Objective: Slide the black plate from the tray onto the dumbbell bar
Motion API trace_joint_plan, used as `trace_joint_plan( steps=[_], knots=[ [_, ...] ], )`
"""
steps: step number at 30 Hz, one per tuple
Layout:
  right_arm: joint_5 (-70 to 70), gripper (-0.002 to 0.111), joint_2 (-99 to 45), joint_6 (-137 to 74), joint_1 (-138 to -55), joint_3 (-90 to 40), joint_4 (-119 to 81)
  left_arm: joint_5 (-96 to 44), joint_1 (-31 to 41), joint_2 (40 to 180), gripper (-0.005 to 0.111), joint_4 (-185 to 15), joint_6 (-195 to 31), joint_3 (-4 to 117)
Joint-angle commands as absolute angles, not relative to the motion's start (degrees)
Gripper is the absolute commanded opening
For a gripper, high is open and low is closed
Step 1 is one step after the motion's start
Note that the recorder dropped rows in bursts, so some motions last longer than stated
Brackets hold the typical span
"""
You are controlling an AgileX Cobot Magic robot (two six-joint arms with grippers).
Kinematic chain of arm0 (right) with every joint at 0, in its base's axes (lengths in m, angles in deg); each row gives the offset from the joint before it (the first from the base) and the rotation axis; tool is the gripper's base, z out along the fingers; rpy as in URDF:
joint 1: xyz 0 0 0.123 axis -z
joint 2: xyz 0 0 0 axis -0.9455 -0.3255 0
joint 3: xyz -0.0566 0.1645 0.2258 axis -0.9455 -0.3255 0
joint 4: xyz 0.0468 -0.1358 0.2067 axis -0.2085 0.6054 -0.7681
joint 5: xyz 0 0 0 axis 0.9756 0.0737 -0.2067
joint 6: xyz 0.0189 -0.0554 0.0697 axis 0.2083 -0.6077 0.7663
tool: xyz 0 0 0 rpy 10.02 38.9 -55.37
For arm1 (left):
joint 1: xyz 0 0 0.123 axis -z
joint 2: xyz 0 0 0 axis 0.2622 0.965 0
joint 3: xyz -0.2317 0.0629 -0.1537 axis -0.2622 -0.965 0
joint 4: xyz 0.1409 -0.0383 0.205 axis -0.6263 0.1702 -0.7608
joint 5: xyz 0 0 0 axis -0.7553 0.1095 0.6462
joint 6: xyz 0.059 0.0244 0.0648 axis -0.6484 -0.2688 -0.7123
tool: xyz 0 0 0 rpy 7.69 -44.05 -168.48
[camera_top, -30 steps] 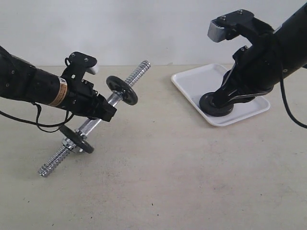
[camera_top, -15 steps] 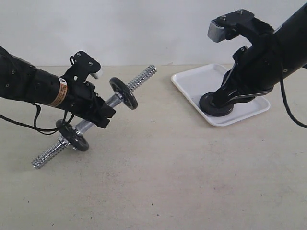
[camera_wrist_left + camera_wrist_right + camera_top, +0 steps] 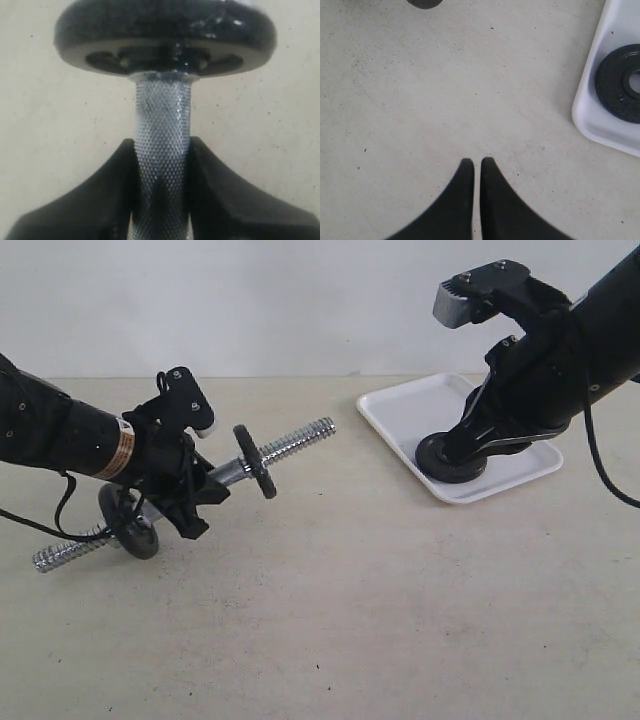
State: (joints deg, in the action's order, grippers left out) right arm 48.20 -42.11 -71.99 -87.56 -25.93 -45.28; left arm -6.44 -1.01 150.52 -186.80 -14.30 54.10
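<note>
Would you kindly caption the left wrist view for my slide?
Left gripper clamps the dumbbell bar on its knurled middle, next to a mounted black disc.

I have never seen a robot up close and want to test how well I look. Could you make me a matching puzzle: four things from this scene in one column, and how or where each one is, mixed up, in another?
Things:
1. black plate
2. dumbbell bar
3. left claw
4. right claw

States:
A. shut, holding nothing
B. carries two black discs
C. lying flat in the white tray
D. clamped on the bar's rough middle

Pairs: 1-C, 2-B, 3-D, 4-A.
</note>
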Motion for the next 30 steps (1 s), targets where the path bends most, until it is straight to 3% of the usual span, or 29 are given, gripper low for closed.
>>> trace_joint_plan(
  steps=[1, 21, 30],
  knots=[
    [48.11, 0.000, -42.13, -72.04, -87.65, -25.82, -45.15, -6.08, -0.93, 147.59, 0.004, -184.64, -13.21, 54.93],
    [48.24, 0.000, -42.13, -72.04, -87.65, -25.82, -45.15, -7.38, -0.93, 147.70, 0.004, -184.64, -4.23, 54.93],
    [48.24, 0.000, -42.13, -72.04, -87.65, -25.82, -45.15, -8.86, -0.93, 148.84, 0.004, -184.64, 16.14, 54.93]
  ],
)
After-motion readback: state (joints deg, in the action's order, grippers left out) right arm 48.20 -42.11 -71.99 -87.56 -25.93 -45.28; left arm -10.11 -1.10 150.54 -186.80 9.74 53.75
